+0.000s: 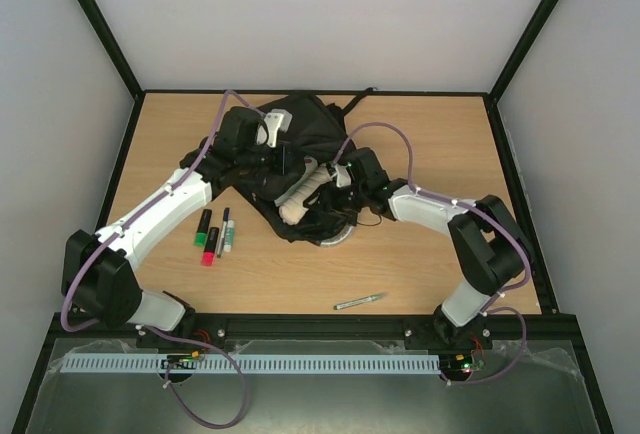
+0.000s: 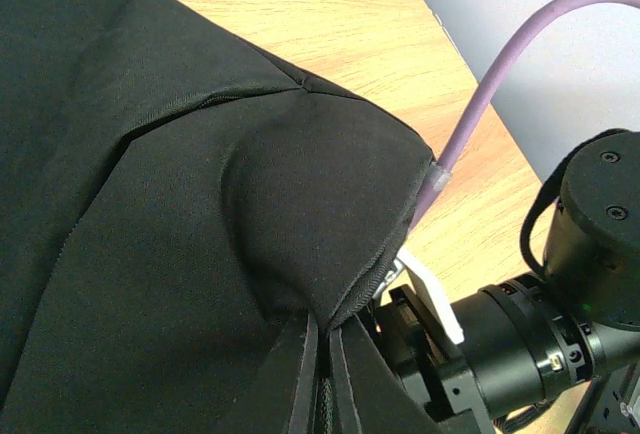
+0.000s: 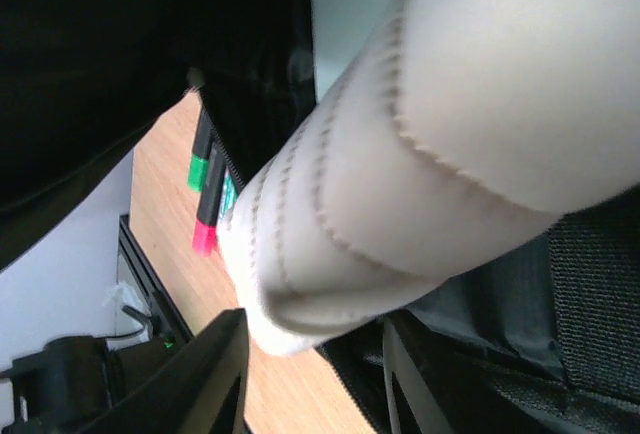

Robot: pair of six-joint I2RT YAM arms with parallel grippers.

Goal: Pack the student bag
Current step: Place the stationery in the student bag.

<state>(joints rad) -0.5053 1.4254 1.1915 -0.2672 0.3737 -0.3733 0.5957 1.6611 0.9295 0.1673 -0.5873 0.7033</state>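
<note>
Left gripper point(image 1: 277, 131) was pinched shut on a fold of the student bag point(image 2: 150, 204). Black fabric bunched into the jaws, and the rest of the bag spread ahead of them on the table point(image 1: 440, 154). Right gripper point(image 3: 310, 354) had jaws apart around a cream padded roll point(image 3: 400, 154), at the bag's mouth. Couldn't tell if its fingers point(image 3: 225, 364) were actually clamping it, view too tight. Green and pink markers point(image 3: 198, 172) lay past the fingertips on the wood.
</note>
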